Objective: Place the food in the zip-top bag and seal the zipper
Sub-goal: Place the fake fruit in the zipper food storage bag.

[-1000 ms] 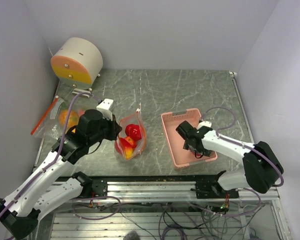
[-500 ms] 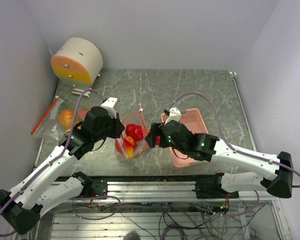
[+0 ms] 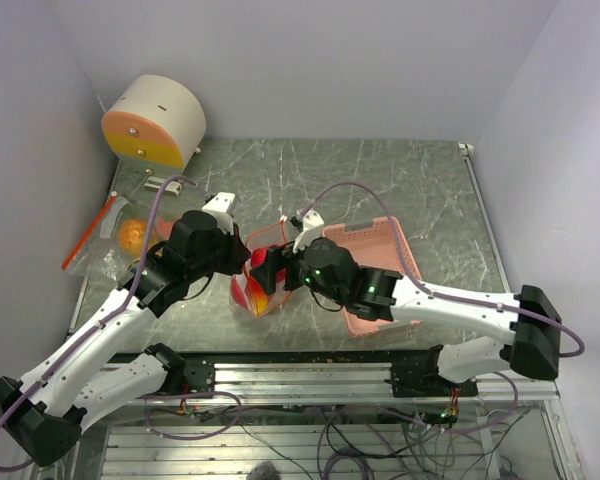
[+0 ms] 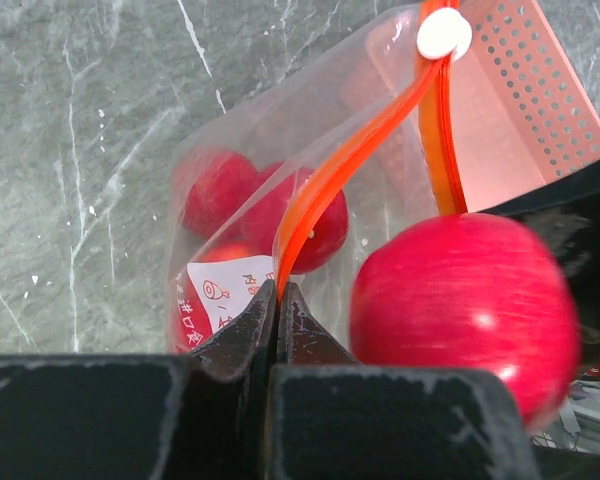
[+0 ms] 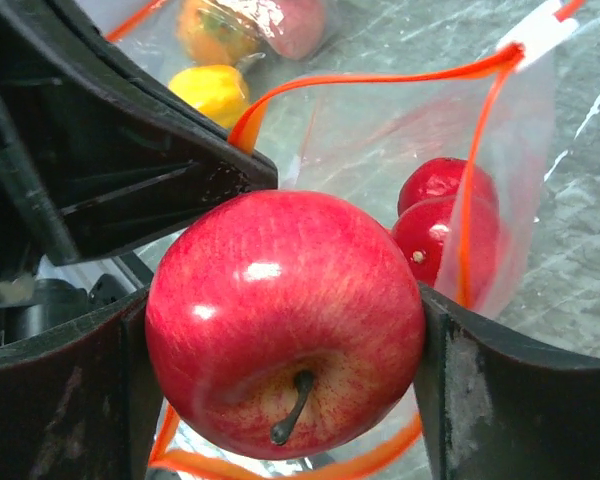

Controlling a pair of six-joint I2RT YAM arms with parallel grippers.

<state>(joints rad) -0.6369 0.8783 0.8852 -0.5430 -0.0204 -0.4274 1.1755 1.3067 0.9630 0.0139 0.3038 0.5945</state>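
The clear zip-top bag (image 3: 272, 240) stands open on the table, its orange zipper (image 4: 330, 175) ending in a white slider (image 4: 443, 33). My left gripper (image 4: 278, 295) is shut on the near zipper edge, also seen from above (image 3: 242, 262). Two red apples (image 4: 280, 205) lie inside the bag, and they show past the rim (image 5: 450, 225) in the right wrist view. My right gripper (image 5: 285, 335) is opening around another red apple (image 5: 285, 320), stem toward the camera, right at the bag's mouth (image 3: 263, 262). This apple fills the right of the left wrist view (image 4: 460, 300).
The pink basket (image 3: 380, 240) lies right of the bag, partly under my right arm. A second clear bag (image 3: 130, 235) with an orange fruit sits at the left edge; a yellow pepper (image 5: 212, 90) and a pink peach (image 5: 295, 20) show there too. A round cream-and-orange box (image 3: 155, 122) stands back left.
My right arm has swung left from the pink basket to the bag's mouth, carrying the red apple. The left gripper has kept its hold on the zipper edge.
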